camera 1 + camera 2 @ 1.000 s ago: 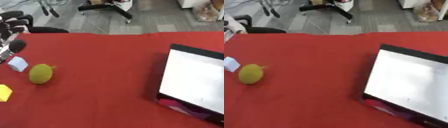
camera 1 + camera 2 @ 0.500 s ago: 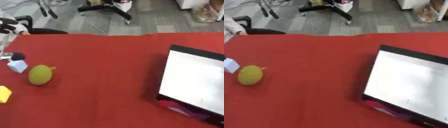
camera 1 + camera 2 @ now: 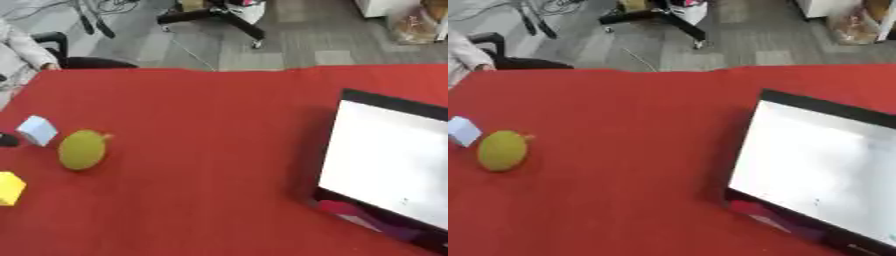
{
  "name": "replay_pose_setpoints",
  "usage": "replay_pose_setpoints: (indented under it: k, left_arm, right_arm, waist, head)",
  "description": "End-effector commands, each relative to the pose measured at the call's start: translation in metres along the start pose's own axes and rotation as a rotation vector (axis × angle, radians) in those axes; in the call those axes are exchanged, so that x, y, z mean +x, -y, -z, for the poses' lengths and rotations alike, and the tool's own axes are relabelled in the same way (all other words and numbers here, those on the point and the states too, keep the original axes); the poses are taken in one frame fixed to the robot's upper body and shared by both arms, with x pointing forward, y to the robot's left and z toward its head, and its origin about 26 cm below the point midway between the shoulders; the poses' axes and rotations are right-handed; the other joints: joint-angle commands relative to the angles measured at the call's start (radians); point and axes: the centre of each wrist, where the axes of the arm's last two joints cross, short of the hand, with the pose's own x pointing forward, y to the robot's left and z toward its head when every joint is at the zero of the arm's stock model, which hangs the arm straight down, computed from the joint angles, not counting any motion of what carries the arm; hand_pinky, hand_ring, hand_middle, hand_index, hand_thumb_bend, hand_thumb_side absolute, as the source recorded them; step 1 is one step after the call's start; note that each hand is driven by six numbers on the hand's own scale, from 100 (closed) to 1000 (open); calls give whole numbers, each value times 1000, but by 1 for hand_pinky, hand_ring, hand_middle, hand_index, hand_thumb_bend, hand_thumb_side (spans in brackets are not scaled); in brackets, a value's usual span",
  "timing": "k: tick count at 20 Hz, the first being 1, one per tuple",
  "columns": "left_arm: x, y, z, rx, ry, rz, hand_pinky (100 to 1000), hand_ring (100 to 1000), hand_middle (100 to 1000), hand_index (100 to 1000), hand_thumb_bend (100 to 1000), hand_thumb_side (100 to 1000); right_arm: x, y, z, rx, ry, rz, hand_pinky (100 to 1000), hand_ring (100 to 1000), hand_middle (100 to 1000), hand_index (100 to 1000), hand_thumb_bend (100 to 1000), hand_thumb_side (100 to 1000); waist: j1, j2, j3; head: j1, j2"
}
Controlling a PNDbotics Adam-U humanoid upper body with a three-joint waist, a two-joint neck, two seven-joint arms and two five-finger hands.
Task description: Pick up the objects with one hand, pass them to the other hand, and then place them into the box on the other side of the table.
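A yellow-green round fruit lies on the red tablecloth at the left. Just to its upper left sits a small pale blue-white cube, and a yellow block lies at the left edge, lower down. Beside the cube, a dark tip shows at the very left edge, possibly part of my left hand; it touches none of the objects. The box, black-rimmed with a white inside, stands at the right, with something pink and purple at its near edge. My right hand shows in no view.
The table's far edge runs across the top, with grey floor and an office chair base beyond it. Bare red cloth stretches between the fruit and the box.
My left hand, raised over the table's upper left a second ago, has drawn back off the left edge. The fruit, cube, block and box lie as before.
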Motion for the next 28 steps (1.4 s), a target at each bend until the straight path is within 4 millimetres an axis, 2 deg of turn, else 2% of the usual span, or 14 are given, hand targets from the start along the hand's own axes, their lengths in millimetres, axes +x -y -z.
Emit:
replay_pose_setpoints:
  k: [1, 3, 5, 6, 9, 14, 18, 22, 28]
  left_arm:
    - [-25, -20, -10, 33, -139, 22, 945, 932, 861, 875, 883, 269]
    - [-39, -17, -11, 30, -200, 7, 948, 935, 861, 875, 883, 261]
    - [-51, -12, -13, 26, -253, 1, 951, 938, 861, 875, 860, 309]
    - [-56, -10, -14, 26, -274, 1, 953, 940, 861, 874, 852, 339]
    - [-65, -3, -14, 11, -311, 3, 956, 941, 861, 871, 861, 341]
    - [-68, 7, -11, -31, -313, 1, 960, 942, 861, 868, 867, 348]
    - [-67, 10, -9, -54, -310, -9, 961, 942, 861, 859, 874, 354]
    - [-67, 12, -8, -71, -305, -17, 964, 943, 861, 841, 869, 346]
    - [-65, 17, -4, -126, -302, -11, 967, 946, 851, 829, 881, 342]
  right_arm:
    - [12, 8, 4, 10, 12, -46, 1000, 1000, 1000, 1000, 282, 388]
    - [12, 8, 4, 9, 9, -47, 1000, 1000, 1000, 1000, 282, 389]
    - [12, 8, 3, 7, 6, -49, 1000, 1000, 1000, 1000, 282, 390]
    - [12, 7, 3, 7, 5, -50, 1000, 1000, 1000, 1000, 282, 391]
    - [12, 7, 2, 5, 2, -51, 1000, 1000, 1000, 1000, 282, 392]
    - [12, 6, 2, 3, -3, -51, 1000, 1000, 1000, 1000, 281, 394]
    - [12, 6, 1, 0, -5, -52, 1000, 1000, 1000, 1000, 281, 395]
    - [12, 6, 1, -3, -11, -52, 1000, 1000, 1000, 1000, 282, 396]
    - [12, 6, 0, -5, -19, -55, 1000, 1000, 1000, 1000, 282, 397]
  waist:
    - [15, -31, 0]
    - [17, -29, 1]
    - [18, -26, 1]
    - [19, -24, 1]
    - [20, -20, 2]
    - [21, -14, 3]
    - [22, -10, 2]
    - [26, -8, 3]
    - [29, -6, 4]
  head:
    - [-4, 1]
    - [-1, -2]
    - [4, -6]
    - [7, -8]
    - [21, -18]
    - [62, -45]
    - [130, -87]
    - [166, -103]
    - [152, -89]
